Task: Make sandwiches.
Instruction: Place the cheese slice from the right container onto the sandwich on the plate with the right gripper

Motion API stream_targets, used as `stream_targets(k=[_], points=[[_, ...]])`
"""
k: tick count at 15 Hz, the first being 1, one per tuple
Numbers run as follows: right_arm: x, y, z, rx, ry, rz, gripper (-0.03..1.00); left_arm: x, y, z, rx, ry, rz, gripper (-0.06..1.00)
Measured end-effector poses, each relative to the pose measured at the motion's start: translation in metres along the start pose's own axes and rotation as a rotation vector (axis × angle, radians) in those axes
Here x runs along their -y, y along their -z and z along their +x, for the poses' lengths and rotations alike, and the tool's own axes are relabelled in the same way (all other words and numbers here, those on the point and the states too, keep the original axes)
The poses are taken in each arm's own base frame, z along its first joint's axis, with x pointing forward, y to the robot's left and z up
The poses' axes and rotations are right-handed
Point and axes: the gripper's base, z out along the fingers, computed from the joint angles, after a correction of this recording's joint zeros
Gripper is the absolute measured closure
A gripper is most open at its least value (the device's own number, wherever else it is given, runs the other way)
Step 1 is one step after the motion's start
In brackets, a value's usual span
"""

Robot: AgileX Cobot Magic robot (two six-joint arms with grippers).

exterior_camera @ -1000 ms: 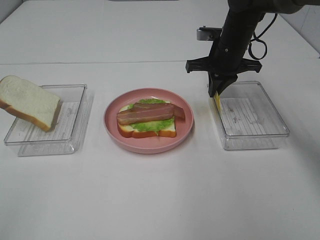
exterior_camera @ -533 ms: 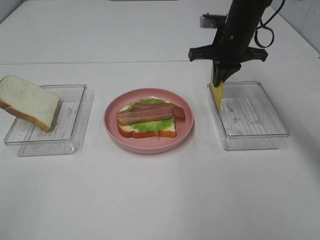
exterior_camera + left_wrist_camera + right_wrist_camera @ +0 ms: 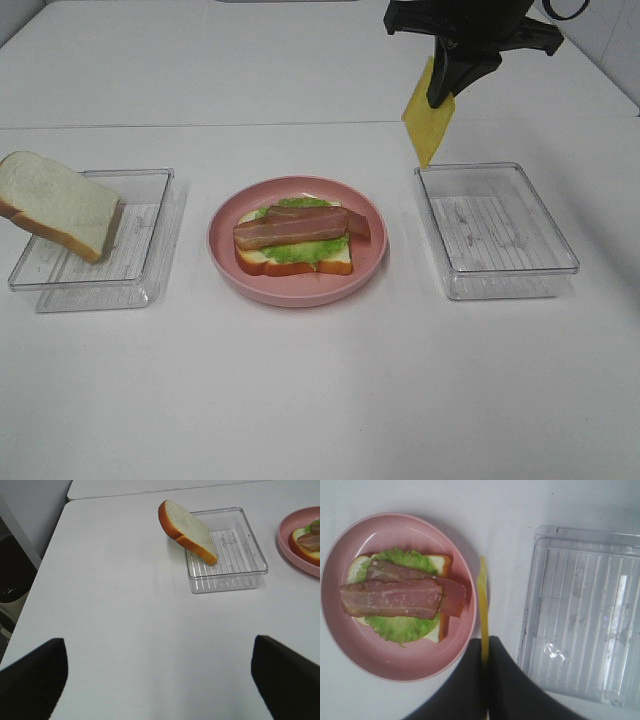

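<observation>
Right end effector (image 3: 441, 98) clamped cheese (image 3: 426, 128) by upper edge, slice hanging — needed carrying over bacon (image 3: 295, 228), lowering flat, centred. Left end effector (image 3: 160, 677) gaped wide.

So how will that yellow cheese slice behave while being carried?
Probably fairly stiff: the cheese slice hangs flat from the right gripper, and its edge looks thin and straight in the wrist view. Likely light, since a pinch near one edge holds it. It may swing or slip on quick moves.

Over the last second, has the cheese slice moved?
Yes. Held by the right gripper, the cheese slice rose from the left edge of the right tray and now hangs above it.
</observation>
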Motion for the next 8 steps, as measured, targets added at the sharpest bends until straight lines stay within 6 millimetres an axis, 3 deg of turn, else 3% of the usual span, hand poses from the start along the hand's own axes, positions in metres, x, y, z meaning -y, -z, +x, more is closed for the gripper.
stream_targets(k=[3,5,8], points=[[-0.014,-0.001,0.002,-0.003,0.006,-0.062,0.95,0.0,0.0,0.0,0.0,0.0,0.0,0.03],[-0.046,-0.01,0.009,0.012,0.045,-0.215,0.95,0.0,0.0,0.0,0.0,0.0,0.0,0.03],[-0.065,-0.022,0.018,-0.003,0.063,-0.348,0.95,0.0,0.0,0.0,0.0,0.0,0.0,0.03]])
